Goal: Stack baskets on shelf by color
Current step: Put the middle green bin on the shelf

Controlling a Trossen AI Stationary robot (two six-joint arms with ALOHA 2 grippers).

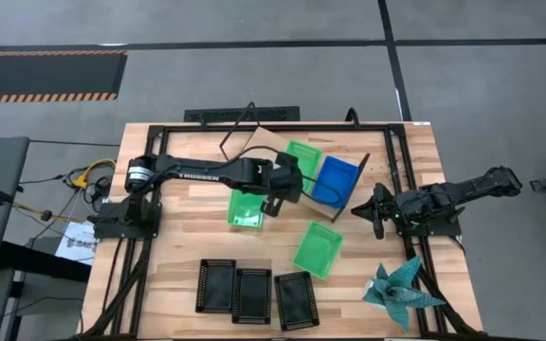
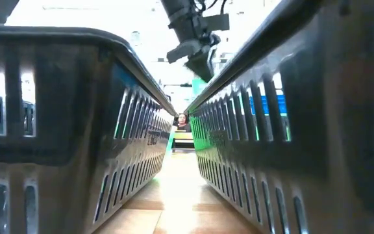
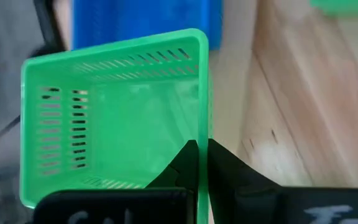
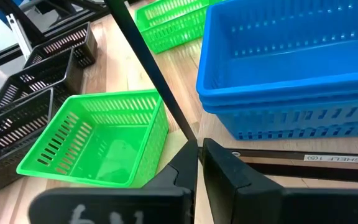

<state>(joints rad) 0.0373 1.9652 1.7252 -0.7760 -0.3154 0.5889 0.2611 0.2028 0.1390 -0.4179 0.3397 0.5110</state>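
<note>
3 black baskets (image 1: 254,293): you see them in a row at the near edge of the table (image 1: 173,237), side by side and open side up.
Teal star-shaped object (image 1: 398,287): it lies at your near right corner, apart from every basket.
Loose green basket (image 1: 318,250): it sits alone on the table between the black row and the shelf, tilted to the table's edges.
Right gripper (image 1: 366,212): it waits at the right side of the table, just beside the shelf's right end; in its wrist view its 2 fingers (image 4: 180,167) stand almost together with nothing between them.
Left gripper (image 1: 275,201): it is over the middle of the table, and in its wrist view the fingers (image 3: 188,163) pinch 1 wall of a held green basket (image 1: 246,209), which shows tilted in the high view.
Shelf (image 1: 349,204): it stands beyond the loose green basket, set at a slant to the table.
Blue baskets (image 1: 335,180): you find them nested on the shelf's right part; at least 2 rims show in the right wrist view.
Far green basket (image 1: 303,154): the left gripper holds it just left of the blue stack.
</note>
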